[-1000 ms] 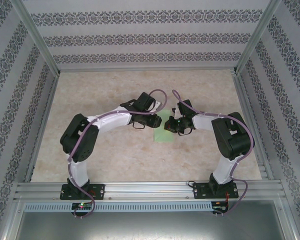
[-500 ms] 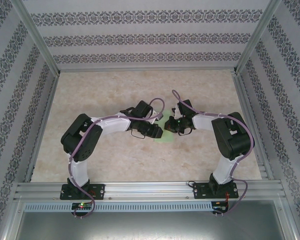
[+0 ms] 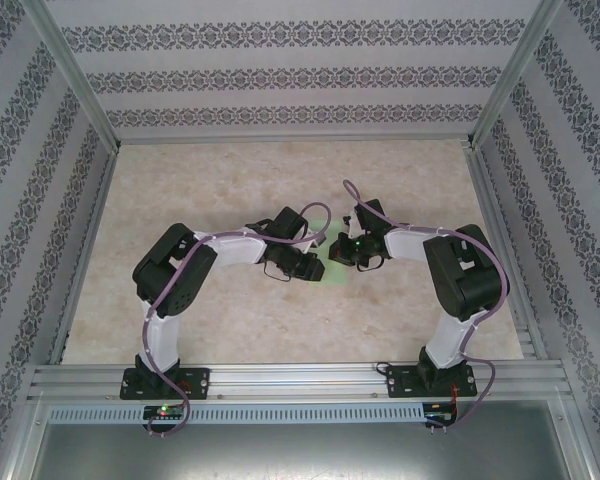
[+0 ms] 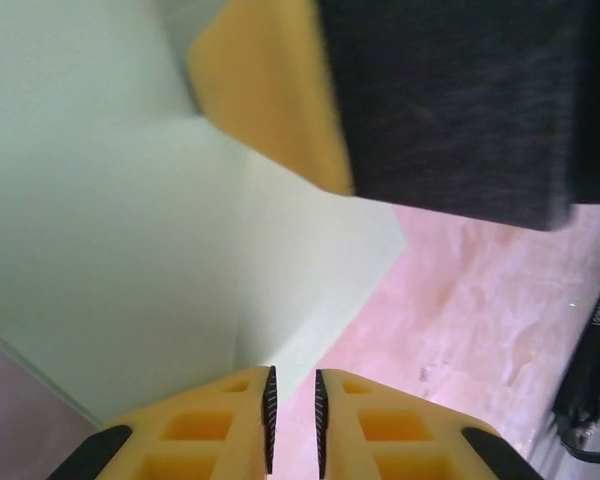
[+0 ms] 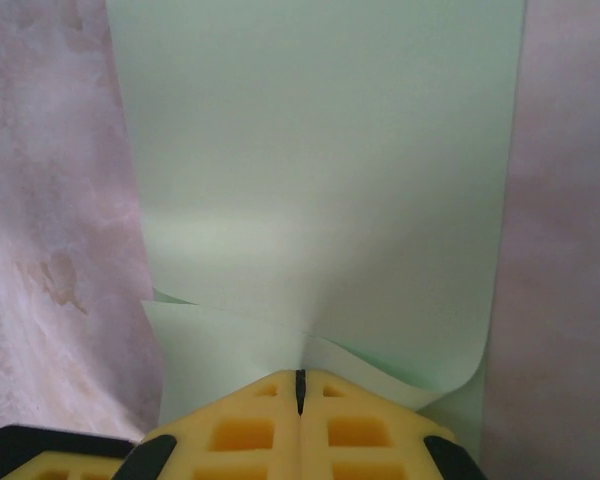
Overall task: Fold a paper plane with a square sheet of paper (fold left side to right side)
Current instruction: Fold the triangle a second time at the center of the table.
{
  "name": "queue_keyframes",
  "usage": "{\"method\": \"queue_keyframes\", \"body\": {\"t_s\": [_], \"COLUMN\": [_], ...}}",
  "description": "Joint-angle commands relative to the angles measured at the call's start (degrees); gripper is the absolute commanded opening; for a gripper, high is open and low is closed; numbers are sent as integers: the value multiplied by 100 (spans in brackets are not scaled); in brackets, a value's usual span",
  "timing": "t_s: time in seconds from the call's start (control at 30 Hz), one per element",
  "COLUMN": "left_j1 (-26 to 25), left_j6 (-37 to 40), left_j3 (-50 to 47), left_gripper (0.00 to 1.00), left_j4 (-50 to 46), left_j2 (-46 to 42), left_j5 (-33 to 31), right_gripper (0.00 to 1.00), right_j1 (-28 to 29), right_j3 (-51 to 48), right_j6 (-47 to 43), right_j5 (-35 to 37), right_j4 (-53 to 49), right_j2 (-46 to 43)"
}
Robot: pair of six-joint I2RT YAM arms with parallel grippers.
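Note:
The square sheet of paper [image 3: 338, 271] is light green and lies mid-table, mostly covered by both grippers. In the right wrist view the paper [image 5: 320, 170] is doubled over, its upper layer curling up near the jaws. My right gripper [image 5: 300, 380] is shut on that lifted edge, and it sits at the sheet's right side. My left gripper [image 4: 292, 400] hovers low at the paper's [image 4: 130, 250] edge, its jaws a narrow gap apart with bare table between them. It lies just left of the sheet [image 3: 316, 268]. No paper plane shape shows.
The marble-patterned table [image 3: 230, 190] stretches around the sheet, fenced by aluminium rails [image 3: 280, 378] and patterned walls. The right gripper's yellow finger and black body [image 4: 270, 90] loom close above the left gripper.
The left arm has swung nearer and to the right, bringing its gripper down onto the sheet's left side, so less green shows. The right gripper has stayed put.

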Motion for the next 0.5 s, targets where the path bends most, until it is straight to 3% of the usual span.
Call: {"method": "queue_keyframes", "body": {"t_s": [0.0, 0.47], "left_j1": [-65, -65], "left_j6": [2, -107], "left_j3": [-73, -485], "left_gripper": [21, 20], "left_j4": [9, 165], "left_j2": [22, -153], "left_j5": [-203, -236], "right_gripper": [0, 0], "right_j1": [67, 31], "right_j3": [-54, -34], "right_j6": [-185, -234], "right_j5": [341, 383], "right_j4": [-582, -663], "right_j2": [18, 44]}}
